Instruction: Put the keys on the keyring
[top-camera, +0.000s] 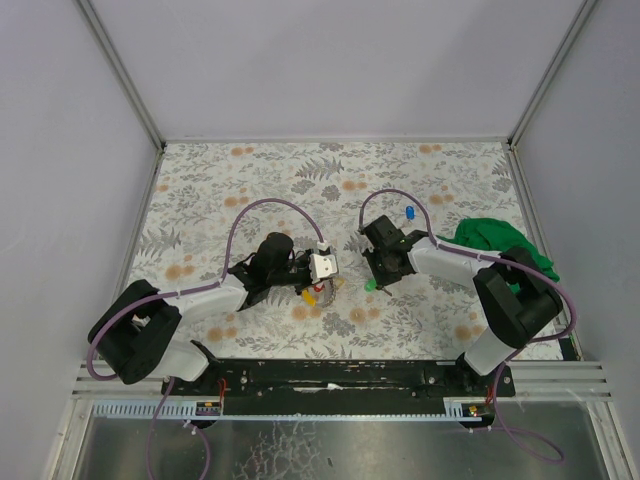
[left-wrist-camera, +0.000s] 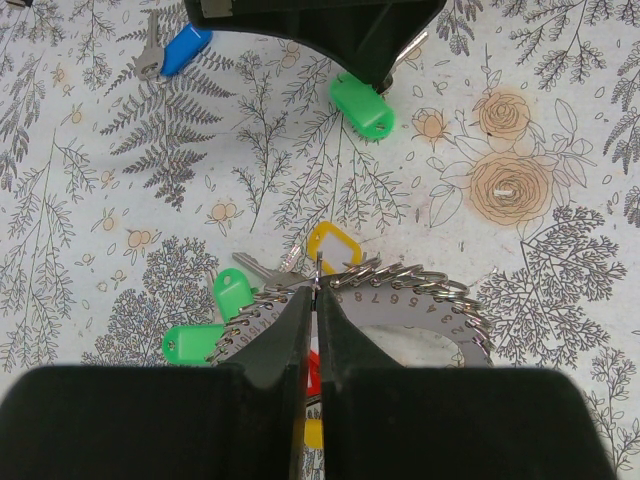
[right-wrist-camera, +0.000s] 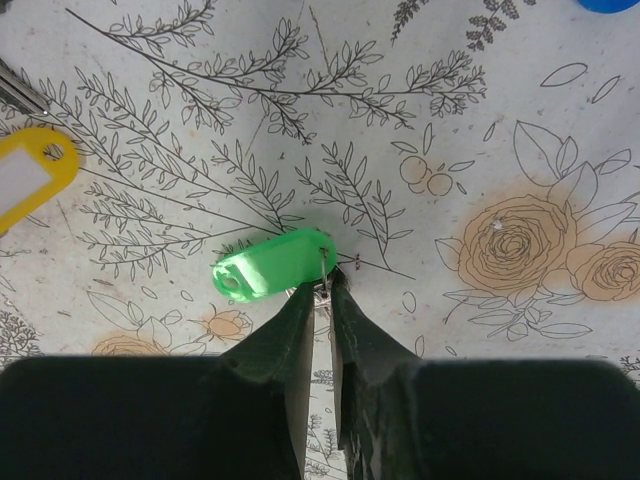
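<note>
The keyring (left-wrist-camera: 425, 306) is a grey numbered ring edged with small split rings. It is held up over the floral mat and shows small in the top view (top-camera: 322, 291). Two green-tagged keys (left-wrist-camera: 230, 296), a yellow tag (left-wrist-camera: 333, 245) and a red tag (left-wrist-camera: 313, 372) sit around it. My left gripper (left-wrist-camera: 315, 289) is shut on the keyring's far edge, also in the top view (top-camera: 320, 284). My right gripper (right-wrist-camera: 327, 284) is shut on the metal end of a green-tagged key (right-wrist-camera: 274, 265), low over the mat, to the right of the keyring (top-camera: 372, 285). The left wrist view shows this key too (left-wrist-camera: 362, 106).
A loose blue-tagged key (top-camera: 409, 213) lies behind the right gripper, also in the left wrist view (left-wrist-camera: 183, 50). A crumpled green cloth (top-camera: 497, 240) lies at the mat's right side. A yellow tag (right-wrist-camera: 30, 175) shows at the right wrist view's left edge.
</note>
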